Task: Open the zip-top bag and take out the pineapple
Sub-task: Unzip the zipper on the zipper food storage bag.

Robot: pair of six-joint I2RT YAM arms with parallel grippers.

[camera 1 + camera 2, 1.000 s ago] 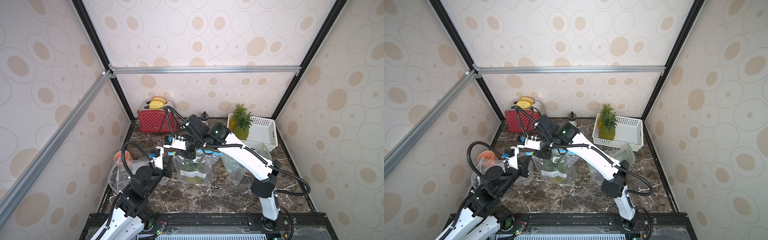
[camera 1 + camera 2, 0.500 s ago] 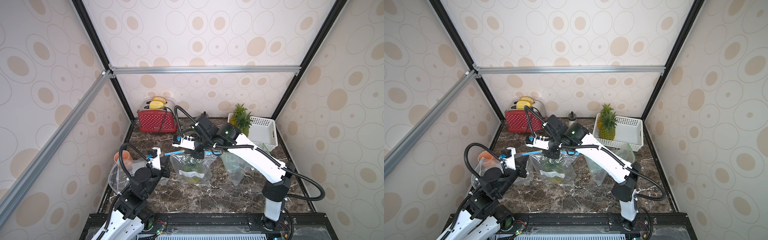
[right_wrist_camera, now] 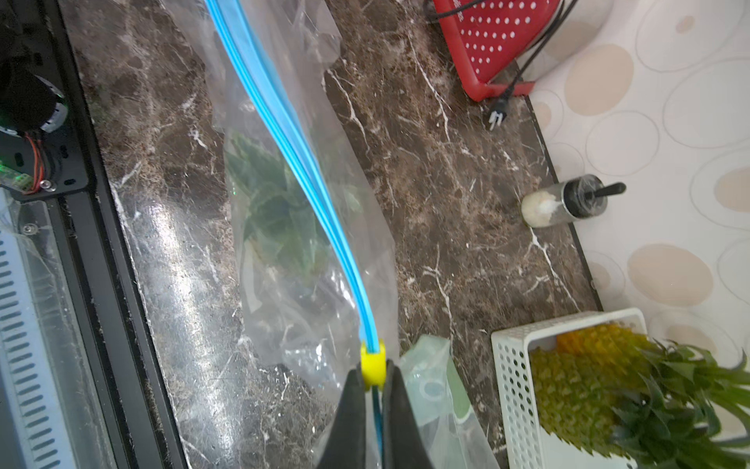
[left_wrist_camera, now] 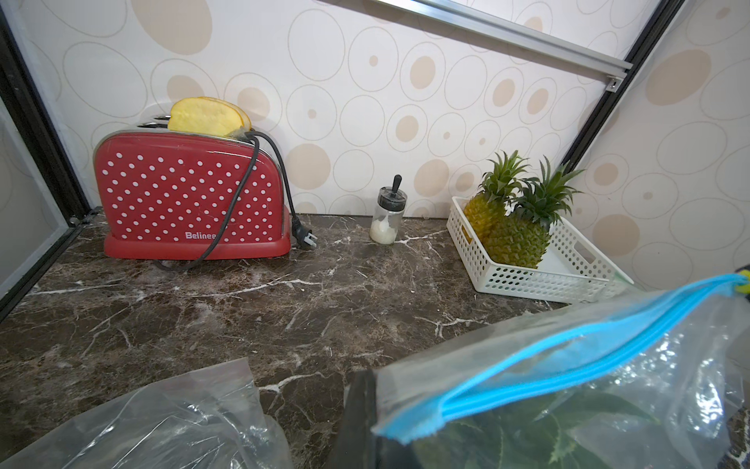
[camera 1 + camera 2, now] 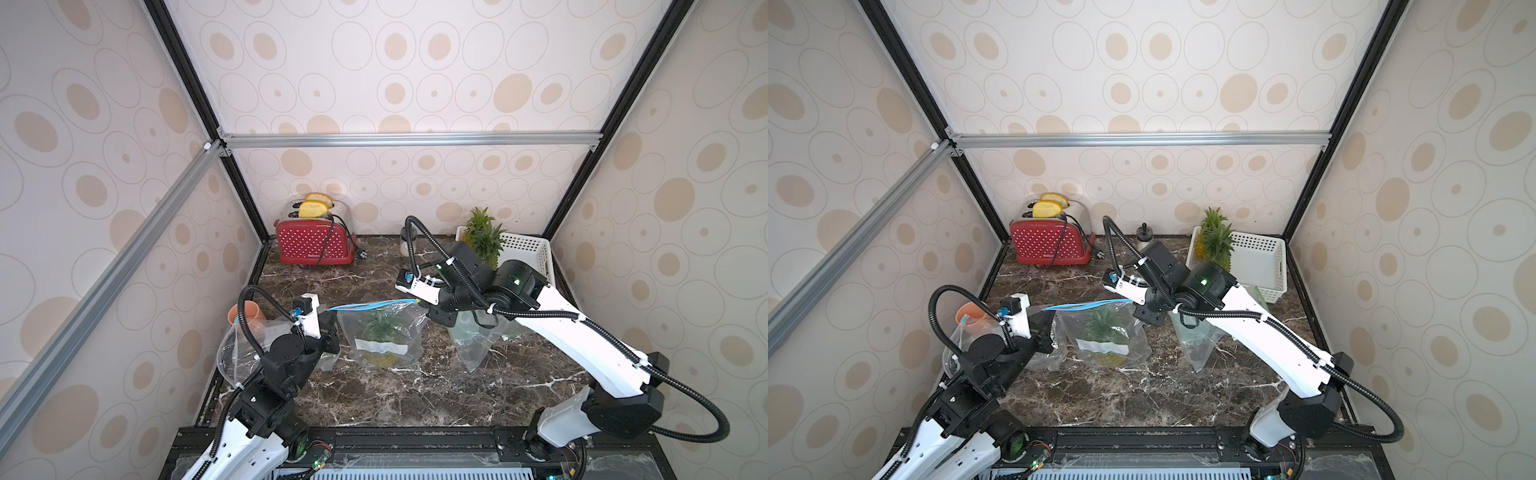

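Pineapple sits inside a clear bag, green leaves up, over the middle of the dark stone desk. Both arms hold the bag up by its top. The left fingers are pinched tight on one top corner of the bag. The right fingers are squeezed on the little yellow slider at the other end of the blue zip. The zip stretches in a long line between the two arms. Its two blue strips run close together, and I cannot tell if they are apart.

At the back stands a red toaster with white dots and yellow bread in it. A small jar stands near a white basket with two more pineapples in it. One empty bag is by the left arm, and another empty bag lies under the right arm.
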